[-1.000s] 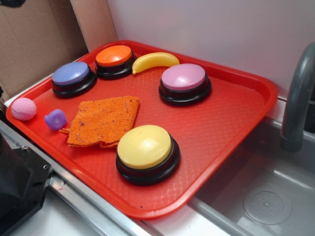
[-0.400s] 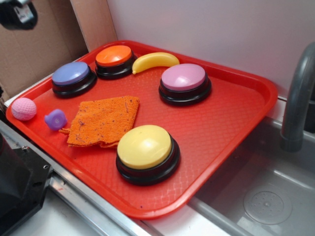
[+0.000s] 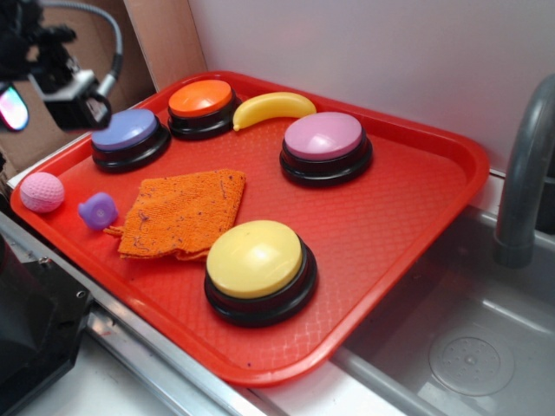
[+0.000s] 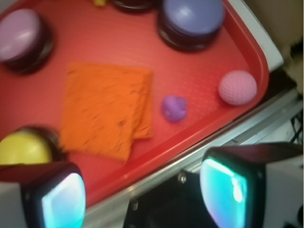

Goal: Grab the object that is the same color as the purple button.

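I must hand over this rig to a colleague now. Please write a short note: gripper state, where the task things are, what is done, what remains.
Gripper: open, empty, high above the tray's near-left edge.
Small purple toy: on the tray, untouched, between the pink ball and the orange cloth, apart from both.
Purple button: at the tray's back left, beside the orange button; it only gives the colour.
Done: nothing grasped.
Left: descend over the toy, close on it, lift.

purple toy [image 4: 174, 107], orange cloth [image 4: 107, 108], open claw [image 4: 142, 192]
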Controlling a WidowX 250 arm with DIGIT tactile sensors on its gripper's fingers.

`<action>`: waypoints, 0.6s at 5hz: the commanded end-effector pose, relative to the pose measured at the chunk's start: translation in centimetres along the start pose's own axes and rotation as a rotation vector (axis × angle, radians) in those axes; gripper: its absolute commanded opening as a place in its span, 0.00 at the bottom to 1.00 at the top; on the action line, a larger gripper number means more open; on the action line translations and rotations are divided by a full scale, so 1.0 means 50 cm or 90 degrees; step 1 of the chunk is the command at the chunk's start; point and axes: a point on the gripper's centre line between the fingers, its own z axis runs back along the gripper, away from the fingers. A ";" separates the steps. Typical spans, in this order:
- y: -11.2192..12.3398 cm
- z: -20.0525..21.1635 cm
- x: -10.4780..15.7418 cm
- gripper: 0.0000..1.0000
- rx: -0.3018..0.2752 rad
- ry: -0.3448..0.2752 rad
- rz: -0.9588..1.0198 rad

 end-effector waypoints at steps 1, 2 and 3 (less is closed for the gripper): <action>0.050 -0.098 0.034 1.00 0.037 -0.034 0.133; 0.068 -0.135 0.063 1.00 0.061 -0.040 0.157; 0.075 -0.164 0.074 1.00 0.084 -0.042 0.156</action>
